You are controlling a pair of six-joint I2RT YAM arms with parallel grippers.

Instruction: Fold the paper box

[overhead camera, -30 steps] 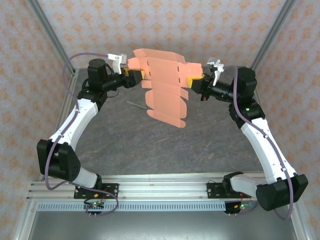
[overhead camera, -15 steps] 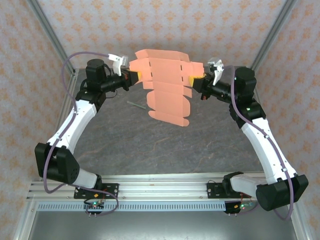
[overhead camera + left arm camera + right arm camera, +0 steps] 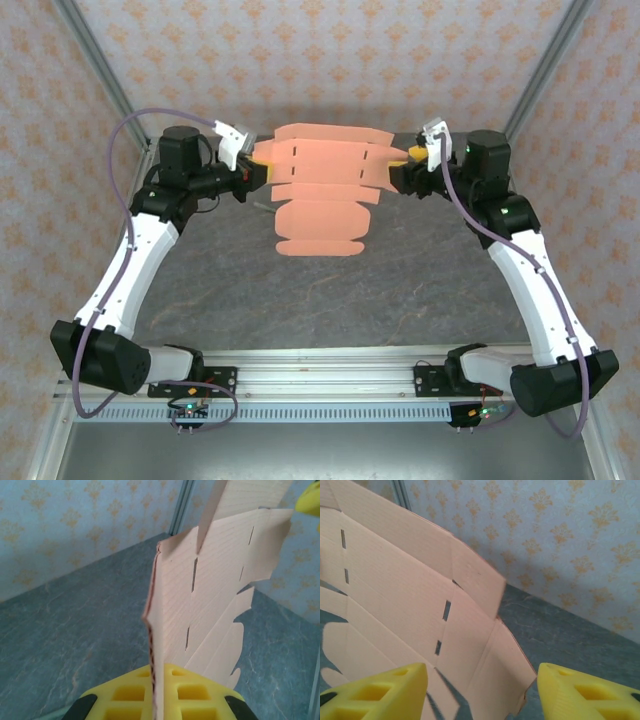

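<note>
1. The paper box [image 3: 325, 190], a flat salmon-orange sheet, hangs above the table [image 3: 330, 295] at 12 o'clock, spread between the two arms.
2. The left tool [image 3: 250, 168] pinches the sheet's 9 o'clock edge, its yellow fingers [image 3: 125, 697] shut on the card.
3. The right tool [image 3: 404, 165] at 3 o'clock, clamped a second ago, now stands wide, fingers [image 3: 385, 687] apart around the sheet's edge.
4. The sheet, tilted a second ago, now sits level, with its flaps toward 6 o'clock.

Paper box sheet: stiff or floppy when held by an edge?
Probably stiff: the paper box is corrugated card, its panels staying nearly flat despite slotted creases. Likely light, since the left gripper pinches just one edge.
</note>
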